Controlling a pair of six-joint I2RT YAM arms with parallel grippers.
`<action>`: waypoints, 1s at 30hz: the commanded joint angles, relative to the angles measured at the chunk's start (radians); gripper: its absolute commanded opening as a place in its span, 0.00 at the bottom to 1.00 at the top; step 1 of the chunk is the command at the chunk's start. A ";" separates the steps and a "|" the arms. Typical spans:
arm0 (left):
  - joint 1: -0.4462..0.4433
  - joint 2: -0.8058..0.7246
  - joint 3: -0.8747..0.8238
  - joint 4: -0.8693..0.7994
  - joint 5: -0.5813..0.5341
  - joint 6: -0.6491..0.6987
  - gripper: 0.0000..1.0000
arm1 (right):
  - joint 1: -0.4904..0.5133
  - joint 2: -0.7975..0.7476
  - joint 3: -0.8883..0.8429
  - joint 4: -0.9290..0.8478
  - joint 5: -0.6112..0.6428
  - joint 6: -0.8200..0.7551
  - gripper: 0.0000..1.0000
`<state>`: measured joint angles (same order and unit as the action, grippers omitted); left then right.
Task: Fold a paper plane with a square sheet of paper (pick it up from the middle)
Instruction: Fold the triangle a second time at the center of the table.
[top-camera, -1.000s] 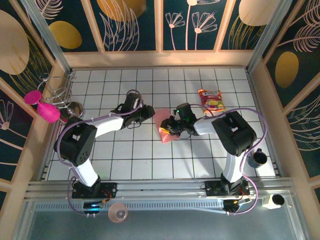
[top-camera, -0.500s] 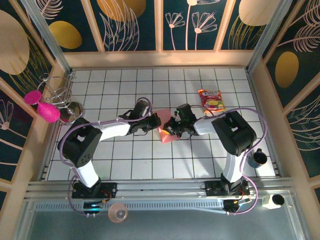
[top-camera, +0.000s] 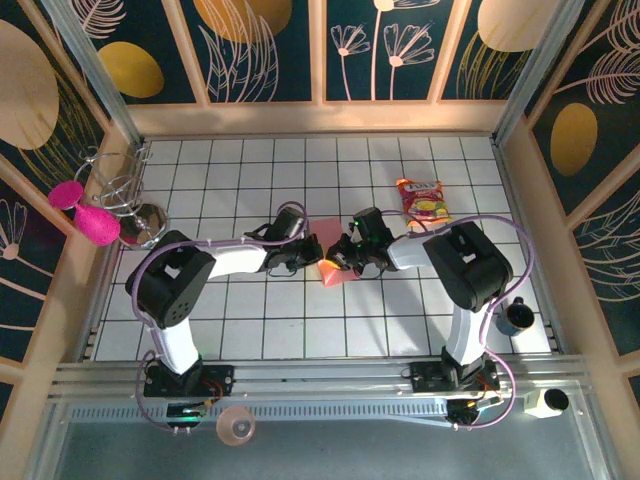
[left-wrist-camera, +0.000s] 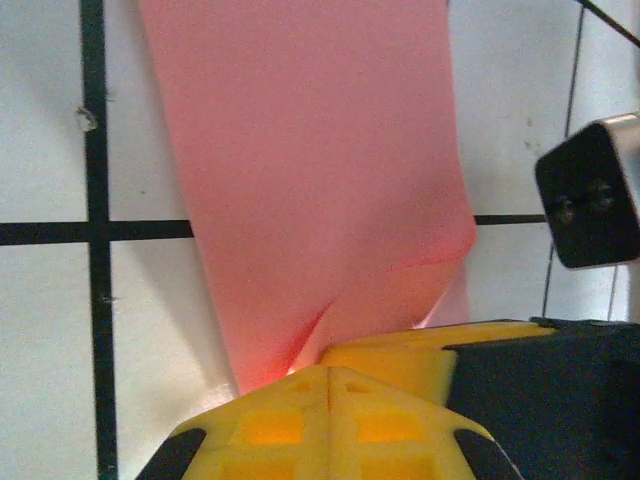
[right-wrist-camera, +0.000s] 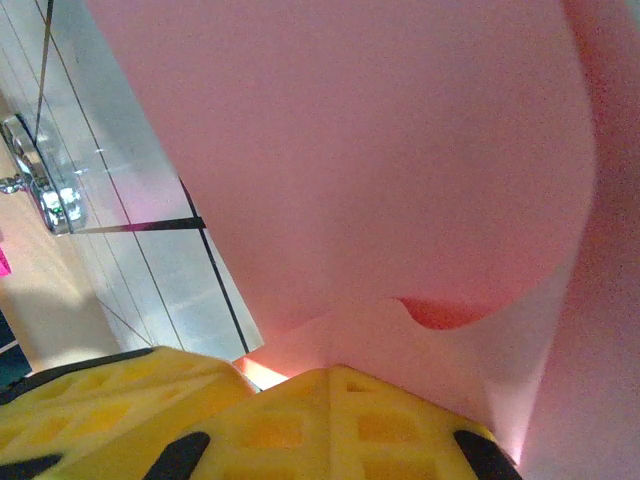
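Pink paper sheet, pinched from opposite sides by left gripper and right gripper, both clamped on it, over tiled table.

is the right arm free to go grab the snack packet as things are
Probably not yet: the right pincer is shut on the pink paper and must let go first. The snack packet lies close by on bare tiles.

A: How is the square sheet of paper seen?
B: As thin matt paper, smooth, lightly creased. The yellow pads are seen as gridded plastic; the bench is tiled, glossy.
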<state>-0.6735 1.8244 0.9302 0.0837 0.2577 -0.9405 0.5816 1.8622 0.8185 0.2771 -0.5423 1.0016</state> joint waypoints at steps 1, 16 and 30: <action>-0.008 0.040 0.012 -0.079 -0.023 -0.010 0.00 | -0.003 0.040 -0.015 -0.049 0.027 0.010 0.00; -0.006 0.077 0.079 -0.196 -0.125 0.083 0.00 | -0.029 -0.129 0.017 -0.018 0.001 -0.107 0.00; -0.006 0.136 0.212 -0.296 -0.127 0.281 0.00 | -0.102 -0.057 0.072 -0.137 -0.007 -0.331 0.00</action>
<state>-0.6811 1.9297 1.1194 -0.1360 0.1516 -0.7231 0.4877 1.7744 0.8513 0.1810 -0.5434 0.7353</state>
